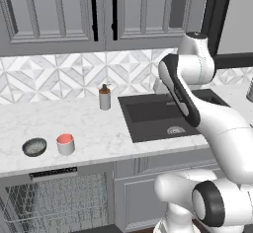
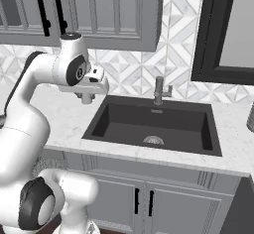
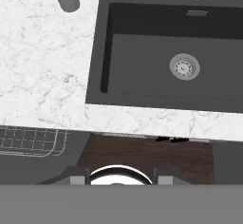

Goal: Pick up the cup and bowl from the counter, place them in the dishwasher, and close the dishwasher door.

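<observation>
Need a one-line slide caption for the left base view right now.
Cup and bowl sit on the counter above the open dishwasher.

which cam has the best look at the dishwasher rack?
Left base view: the dishwasher sits open below the counter, its wire rack seen wide, under the bowl and cup. Hand view catches a rack corner. Right base view: arm covers that side.

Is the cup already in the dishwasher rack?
No. The cup stands on the counter beside the bowl, above the dishwasher rack.
</observation>
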You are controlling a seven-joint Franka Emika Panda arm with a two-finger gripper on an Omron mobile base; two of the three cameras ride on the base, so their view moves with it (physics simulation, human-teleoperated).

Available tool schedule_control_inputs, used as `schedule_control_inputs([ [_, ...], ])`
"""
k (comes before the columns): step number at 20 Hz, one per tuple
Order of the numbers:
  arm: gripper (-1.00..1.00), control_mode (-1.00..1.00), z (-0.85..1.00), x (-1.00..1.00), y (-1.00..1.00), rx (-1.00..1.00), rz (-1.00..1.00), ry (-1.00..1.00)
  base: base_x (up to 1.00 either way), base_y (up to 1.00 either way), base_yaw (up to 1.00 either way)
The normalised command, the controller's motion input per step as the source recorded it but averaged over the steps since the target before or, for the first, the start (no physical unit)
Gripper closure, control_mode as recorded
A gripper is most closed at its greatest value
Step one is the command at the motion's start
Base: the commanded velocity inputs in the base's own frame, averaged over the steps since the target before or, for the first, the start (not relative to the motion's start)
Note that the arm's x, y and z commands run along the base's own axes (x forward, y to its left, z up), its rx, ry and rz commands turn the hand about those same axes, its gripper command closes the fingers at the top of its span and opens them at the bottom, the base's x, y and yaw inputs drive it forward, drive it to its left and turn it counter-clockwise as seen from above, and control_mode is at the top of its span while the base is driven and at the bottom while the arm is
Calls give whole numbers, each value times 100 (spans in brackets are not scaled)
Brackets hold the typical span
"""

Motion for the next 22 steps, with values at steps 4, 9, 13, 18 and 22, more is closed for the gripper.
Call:
schedule_control_inputs([
  [4, -100, -100, 0, -31, 23, 1, 0, 1, 0, 0, 0],
  [9, -100, -100, -12, -52, 58, 2, 0, 3, 0, 0, 0],
  [13, -100, -100, -45, -6, 52, 1, -7, 2, 0, 0, 0],
  [18, -100, -100, -32, 0, 59, 0, -9, 0, 0, 0, 0],
  [22, -100, -100, -29, 1, 62, -2, -6, 2, 0, 0, 0],
])
